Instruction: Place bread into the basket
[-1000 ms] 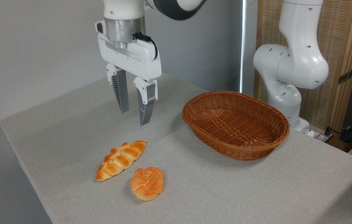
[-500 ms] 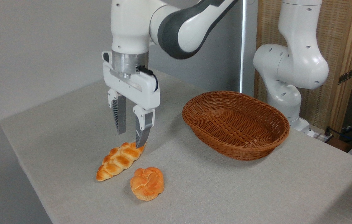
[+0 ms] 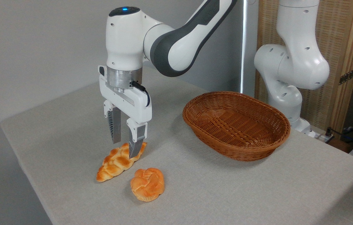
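grey cloth table (image 3: 226, 187): your gripper (image 3: 125, 149) straddles, jaws apart, the bread (image 3: 115, 162) lying left of the basket (image 3: 236, 125); probably light and soft, so clamp gently across its middle.

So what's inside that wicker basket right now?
Nothing that shows: the wicker basket holds only its own woven floor. The near wall hides a thin strip of the bottom. The braided loaf lies on the table, under the end effector, beside the knotted bun.
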### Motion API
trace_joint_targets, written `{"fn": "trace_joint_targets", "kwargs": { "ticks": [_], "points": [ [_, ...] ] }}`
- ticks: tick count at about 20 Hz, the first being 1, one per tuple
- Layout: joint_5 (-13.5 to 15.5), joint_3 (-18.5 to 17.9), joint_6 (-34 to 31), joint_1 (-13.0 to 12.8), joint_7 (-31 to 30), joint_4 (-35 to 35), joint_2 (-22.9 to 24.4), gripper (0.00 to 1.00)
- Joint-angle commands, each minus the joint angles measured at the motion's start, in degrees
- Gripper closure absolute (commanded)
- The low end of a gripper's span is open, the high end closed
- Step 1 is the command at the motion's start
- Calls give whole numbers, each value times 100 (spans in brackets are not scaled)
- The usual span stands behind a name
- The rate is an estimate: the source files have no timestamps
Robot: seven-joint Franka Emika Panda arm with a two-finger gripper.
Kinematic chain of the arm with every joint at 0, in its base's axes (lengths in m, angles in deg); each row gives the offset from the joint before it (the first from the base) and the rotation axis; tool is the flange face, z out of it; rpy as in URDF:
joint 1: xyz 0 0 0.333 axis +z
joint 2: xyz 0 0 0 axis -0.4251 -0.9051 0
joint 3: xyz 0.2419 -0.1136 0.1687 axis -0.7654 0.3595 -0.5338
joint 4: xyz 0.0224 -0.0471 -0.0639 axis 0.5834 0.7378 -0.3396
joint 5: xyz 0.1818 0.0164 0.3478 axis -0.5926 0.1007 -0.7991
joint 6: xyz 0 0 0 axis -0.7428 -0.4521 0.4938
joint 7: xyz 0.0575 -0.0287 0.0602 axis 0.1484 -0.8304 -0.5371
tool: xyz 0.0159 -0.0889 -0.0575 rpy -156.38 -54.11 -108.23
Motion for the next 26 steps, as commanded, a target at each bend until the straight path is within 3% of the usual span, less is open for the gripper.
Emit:
{"fn": "trace_joint_targets", "kwargs": {
  "ticks": [1,3,6,14,17,26],
  "points": [
    [27,17,129,-12,-57,-8,-81,0],
    [-34,17,234,-12,-39,-8,-134,0],
    [-377,43,252,-12,-39,-8,-196,0],
    [-413,149,727,-12,-39,-17,-547,0],
    [-413,158,727,-3,-31,-17,-547,6],
    [-316,88,674,58,-101,-87,-328,0]
  ]
}}
